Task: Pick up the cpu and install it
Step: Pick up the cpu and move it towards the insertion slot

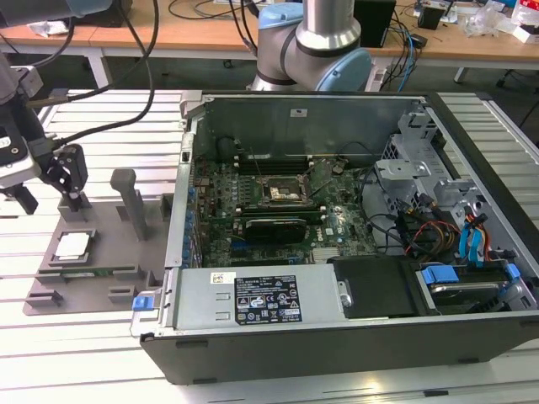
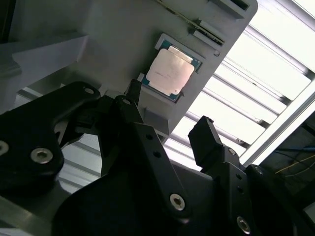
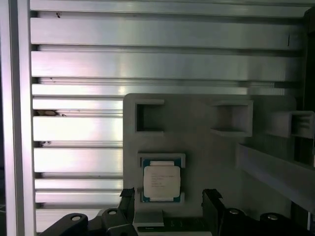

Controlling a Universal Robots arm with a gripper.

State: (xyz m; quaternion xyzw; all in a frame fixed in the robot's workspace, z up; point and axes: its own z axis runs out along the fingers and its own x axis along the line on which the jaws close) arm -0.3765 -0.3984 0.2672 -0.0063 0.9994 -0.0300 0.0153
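Observation:
The cpu [image 1: 72, 246] is a small square chip with a pale metal top, lying flat in a recess of the grey fixture plate [image 1: 93, 282] at the exterior view's left. My gripper [image 1: 50, 200] hovers just above it, open, with nothing between its fingers. In both wrist views the cpu [image 2: 170, 73] [image 3: 161, 181] lies beyond the gap between the two black fingertips [image 3: 127, 195]. The dark metal-framed socket [image 1: 282, 192] sits on the motherboard inside the open computer case [image 1: 337, 313], far to the exterior view's right of the gripper.
Grey upright posts [image 1: 126, 200] rise from the fixture plate beside the cpu. A long black card [image 1: 274, 227] lies below the socket, with cables and drive bays [image 1: 438, 244] further right. The arm's base [image 1: 316, 50] stands behind the case on the slatted aluminium table [image 1: 101, 353].

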